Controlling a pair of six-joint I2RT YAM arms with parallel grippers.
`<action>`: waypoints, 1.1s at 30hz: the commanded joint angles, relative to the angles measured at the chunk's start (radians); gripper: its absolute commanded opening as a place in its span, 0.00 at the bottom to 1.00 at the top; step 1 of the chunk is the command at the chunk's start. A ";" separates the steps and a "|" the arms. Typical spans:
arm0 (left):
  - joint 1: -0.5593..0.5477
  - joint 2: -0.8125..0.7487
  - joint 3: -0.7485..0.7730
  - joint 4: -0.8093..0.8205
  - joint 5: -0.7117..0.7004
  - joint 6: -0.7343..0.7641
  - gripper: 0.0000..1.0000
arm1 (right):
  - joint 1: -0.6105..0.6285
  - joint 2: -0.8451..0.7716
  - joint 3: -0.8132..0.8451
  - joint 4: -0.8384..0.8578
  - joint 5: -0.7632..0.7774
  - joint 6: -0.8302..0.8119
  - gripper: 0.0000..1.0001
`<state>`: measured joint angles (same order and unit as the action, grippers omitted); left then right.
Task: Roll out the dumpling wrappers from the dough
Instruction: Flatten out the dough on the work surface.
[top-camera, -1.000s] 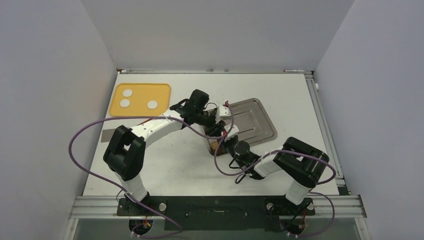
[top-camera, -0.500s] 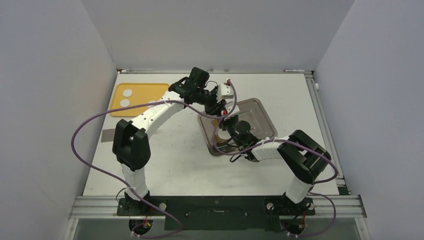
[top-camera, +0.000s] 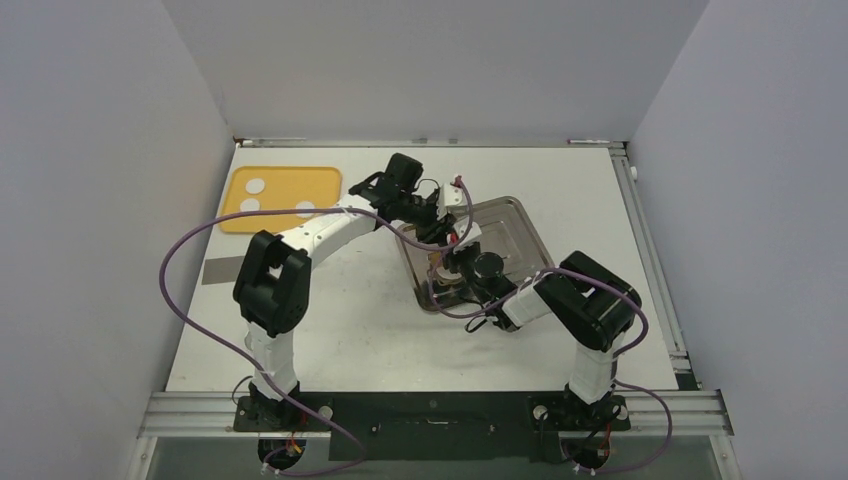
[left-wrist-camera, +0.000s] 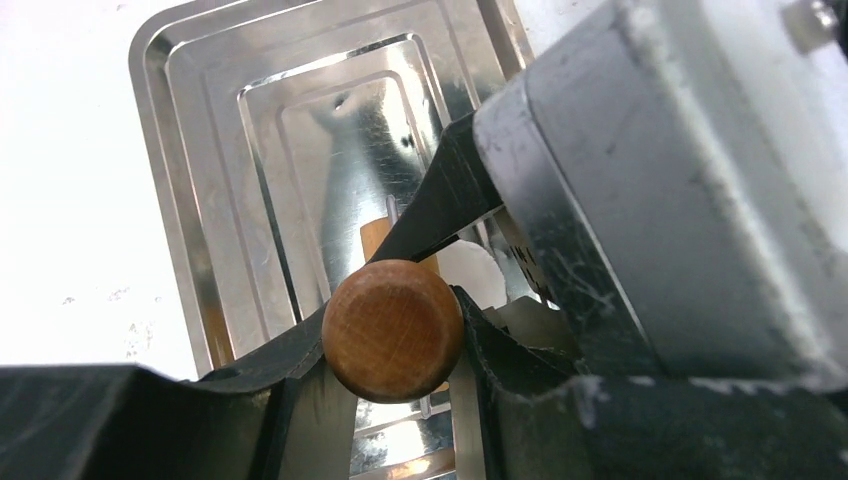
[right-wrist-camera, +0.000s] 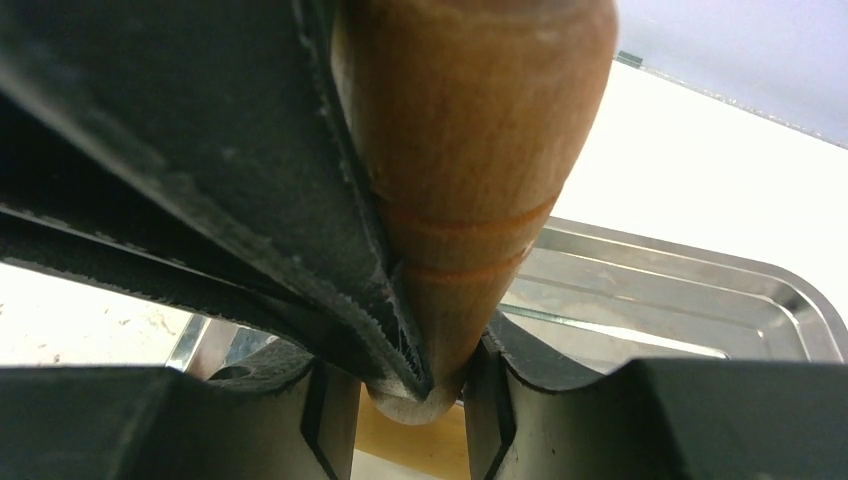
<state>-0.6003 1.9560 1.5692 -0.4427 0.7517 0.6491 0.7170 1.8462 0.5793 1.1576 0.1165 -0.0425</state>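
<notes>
Soft, even light from above fills the top view: the white table is bright and the shadows under the arms are faint. In the left wrist view the tray glares like a mirror, the table's edge is blown out, and the rolling pin is sharp. The right gripper looks dark and blurred.

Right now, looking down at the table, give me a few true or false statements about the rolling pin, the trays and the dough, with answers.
1. The left pincer and the right pincer each clamp one end of the brown wooden rolling pin. True.
2. Small white dough rounds lie on the yellow rectangular tray. True.
3. The rolling pin is held above the yellow tray. False: it is above the silver metal tray.
4. The silver metal tray lies to the left of the yellow tray. False: it lies to its right.
</notes>
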 joint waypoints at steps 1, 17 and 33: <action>-0.108 0.060 -0.145 -0.033 0.045 -0.009 0.00 | 0.048 0.061 -0.100 -0.213 -0.088 0.001 0.08; -0.113 0.035 -0.316 0.071 0.071 -0.063 0.00 | 0.150 0.064 -0.212 -0.192 -0.005 0.136 0.08; -0.121 -0.022 -0.353 0.082 0.104 -0.105 0.00 | 0.245 -0.052 -0.223 -0.256 0.082 0.152 0.08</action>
<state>-0.6510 1.8439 1.2739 -0.1783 0.9085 0.5446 0.8909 1.7264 0.3679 1.2083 0.3378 0.0734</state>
